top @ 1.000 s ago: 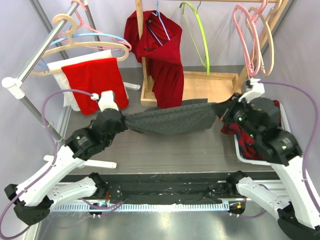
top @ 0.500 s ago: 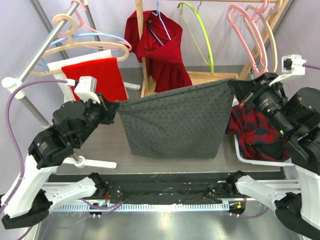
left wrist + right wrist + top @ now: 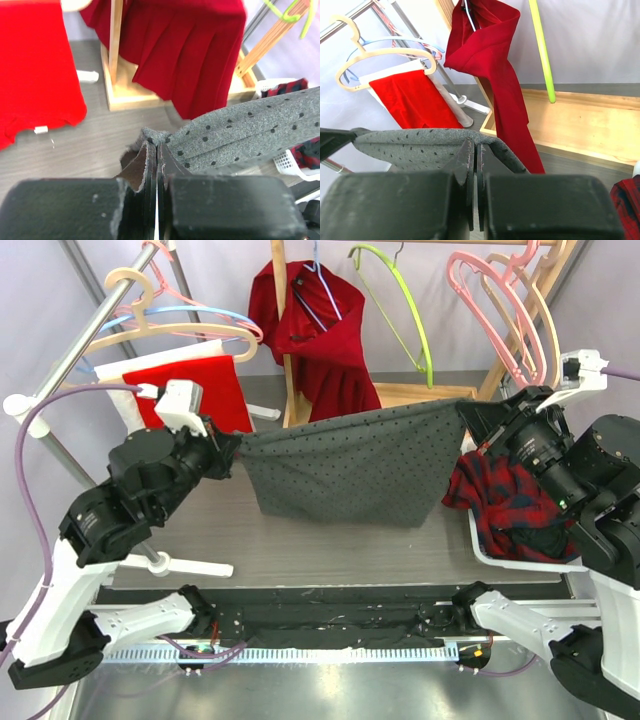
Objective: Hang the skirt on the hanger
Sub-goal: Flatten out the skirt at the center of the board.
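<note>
A grey skirt with black dots (image 3: pixel 345 465) hangs stretched in the air between my two grippers, its top edge taut. My left gripper (image 3: pixel 236 445) is shut on the skirt's left top corner (image 3: pixel 155 137). My right gripper (image 3: pixel 464 412) is shut on the right top corner (image 3: pixel 475 137). A beige hanger (image 3: pixel 150 325) and thin pink and blue ones hang on the metal rail at the back left. A green hanger (image 3: pixel 400 300) and pink hangers (image 3: pixel 500 300) hang from the wooden rack behind the skirt.
A red garment (image 3: pixel 320 350) hangs on the wooden rack (image 3: pixel 420 405). A red cloth (image 3: pixel 190 390) over white cloth hangs on the metal rail (image 3: pixel 80 340). A white basket (image 3: pixel 500 550) with red plaid clothes (image 3: pixel 500 505) stands at the right.
Both arms have lifted the skirt off the table and spread it out. In the last half second the skirt's lower edge has risen and it hangs flatter.
</note>
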Robot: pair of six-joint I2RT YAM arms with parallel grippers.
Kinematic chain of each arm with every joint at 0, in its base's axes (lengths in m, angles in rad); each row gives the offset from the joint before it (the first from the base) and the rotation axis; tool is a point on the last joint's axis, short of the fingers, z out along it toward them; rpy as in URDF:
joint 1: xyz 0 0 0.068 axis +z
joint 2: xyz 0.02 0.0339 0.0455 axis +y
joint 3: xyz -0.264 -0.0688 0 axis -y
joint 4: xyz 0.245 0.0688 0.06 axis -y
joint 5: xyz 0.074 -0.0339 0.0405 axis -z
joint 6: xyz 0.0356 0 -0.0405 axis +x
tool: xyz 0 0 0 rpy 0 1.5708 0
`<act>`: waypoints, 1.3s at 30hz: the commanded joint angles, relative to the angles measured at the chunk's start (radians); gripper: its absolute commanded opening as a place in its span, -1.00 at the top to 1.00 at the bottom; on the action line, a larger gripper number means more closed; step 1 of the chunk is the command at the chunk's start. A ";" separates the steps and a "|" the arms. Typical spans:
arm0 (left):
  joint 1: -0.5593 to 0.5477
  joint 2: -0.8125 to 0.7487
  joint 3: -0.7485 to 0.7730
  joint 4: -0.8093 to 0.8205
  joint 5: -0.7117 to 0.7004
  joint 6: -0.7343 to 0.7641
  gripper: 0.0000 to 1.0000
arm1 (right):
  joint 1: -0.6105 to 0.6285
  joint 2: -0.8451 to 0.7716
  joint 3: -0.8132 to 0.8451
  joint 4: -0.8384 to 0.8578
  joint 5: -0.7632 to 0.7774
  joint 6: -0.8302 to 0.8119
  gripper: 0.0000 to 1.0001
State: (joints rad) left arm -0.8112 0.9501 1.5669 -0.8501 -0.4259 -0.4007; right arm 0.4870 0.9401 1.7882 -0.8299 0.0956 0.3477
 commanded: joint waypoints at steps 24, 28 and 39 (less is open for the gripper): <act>0.006 0.013 -0.151 0.221 -0.181 -0.067 0.99 | -0.007 -0.031 -0.221 0.205 0.028 -0.015 0.98; 0.006 0.122 -0.380 0.324 -0.284 -0.160 1.00 | -0.005 0.029 -0.445 0.333 0.169 -0.013 0.98; 0.151 0.556 -0.378 0.517 -0.332 -0.237 0.99 | -0.073 0.442 -0.636 0.819 0.338 -0.026 0.96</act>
State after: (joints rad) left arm -0.7177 1.4460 1.0977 -0.4690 -0.6888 -0.5949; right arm 0.4473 1.3296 1.0702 -0.2810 0.3351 0.3256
